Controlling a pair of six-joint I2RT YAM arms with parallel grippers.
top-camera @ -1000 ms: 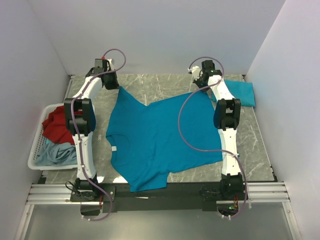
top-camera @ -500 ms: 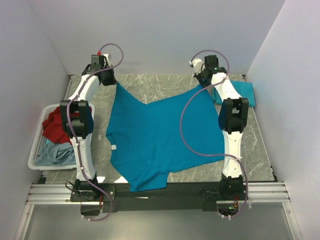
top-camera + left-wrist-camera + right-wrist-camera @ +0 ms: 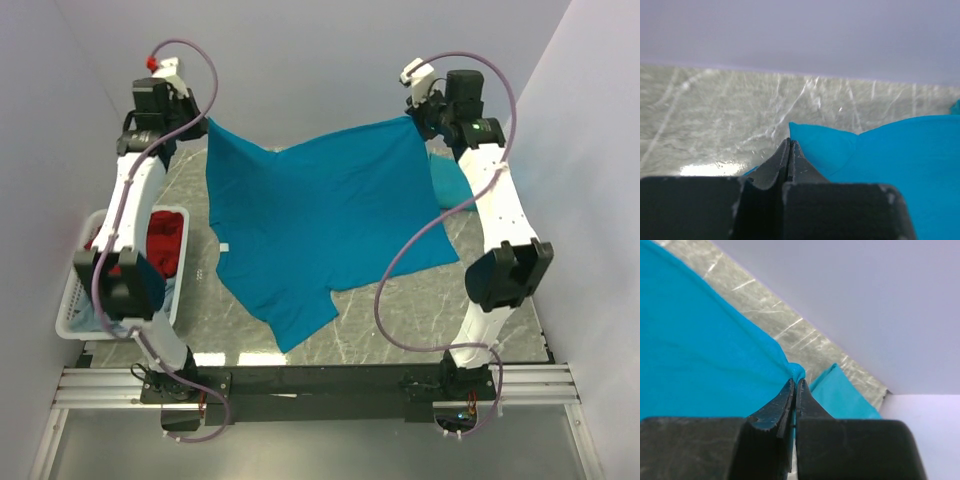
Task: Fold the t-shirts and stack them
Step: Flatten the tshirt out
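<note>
A teal-blue t-shirt (image 3: 310,215) hangs spread between my two grippers, its far edge stretched taut high above the table. Its sleeve end droops toward the near side, and the white neck label (image 3: 224,247) shows at the left. My left gripper (image 3: 205,122) is shut on the shirt's far left corner. In the left wrist view the pressed fingertips (image 3: 789,142) pinch the cloth (image 3: 890,165). My right gripper (image 3: 415,120) is shut on the far right corner. The right wrist view shows a bunch of teal cloth (image 3: 700,355) squeezed between its tips (image 3: 796,382).
A folded teal shirt (image 3: 450,180) lies at the back right of the marble table (image 3: 400,320), also seen as a folded teal shirt (image 3: 840,392) past the right fingers. A white slatted basket (image 3: 68,318) at the left holds a red shirt (image 3: 165,240). Walls close in on three sides.
Both arms have risen and moved outward, lifting the shirt's far edge off the table. The shirt lay flat before and now hangs stretched between the grippers. The right jaws have closed on their corner.
</note>
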